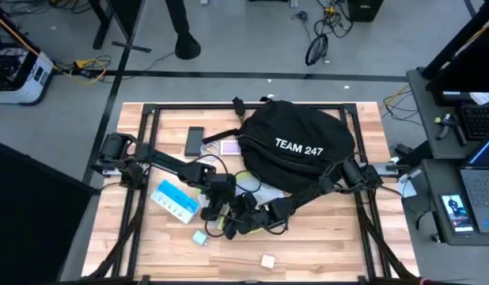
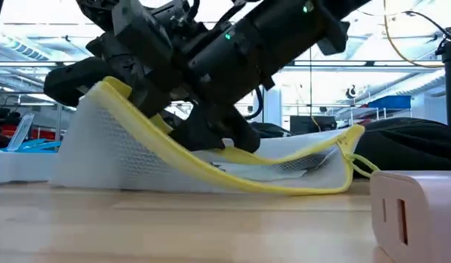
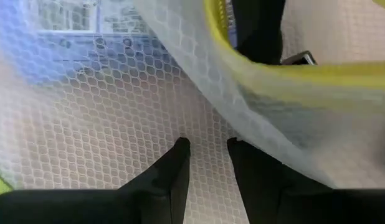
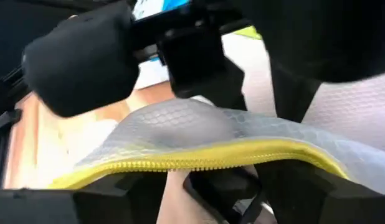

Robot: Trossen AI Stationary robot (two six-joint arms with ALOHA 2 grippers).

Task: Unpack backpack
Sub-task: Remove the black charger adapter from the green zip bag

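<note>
The black backpack (image 1: 300,146) with white "TEAM 247" lettering lies at the table's far middle. In front of it, both grippers meet at a white mesh pouch (image 2: 138,157) with a yellow zipper edge. My left gripper (image 3: 208,158) is open over the pouch's mesh, and one end of the pouch is up. The pouch's other end (image 2: 335,164) rests on the table. My right gripper (image 4: 211,193) comes from the right. Its fingers stand apart under the yellow zipper edge (image 4: 199,155), either side of a small dark thing (image 4: 217,183). My left gripper has an open gap between its two fingers, close to the yellow zipper edge (image 3: 292,74). One end (image 2: 109,91) is lifted and the pouch slopes down to the table. My right gripper lies under the zipper edge; whether it touches the pouch, I cannot tell.
A blue box (image 1: 175,198) lies left of the grippers. A dark phone (image 1: 195,141) and a pale card (image 1: 229,148) lie toward the far edge. A small teal thing (image 1: 201,237) and a pale block (image 1: 268,260) sit near the front edge.
</note>
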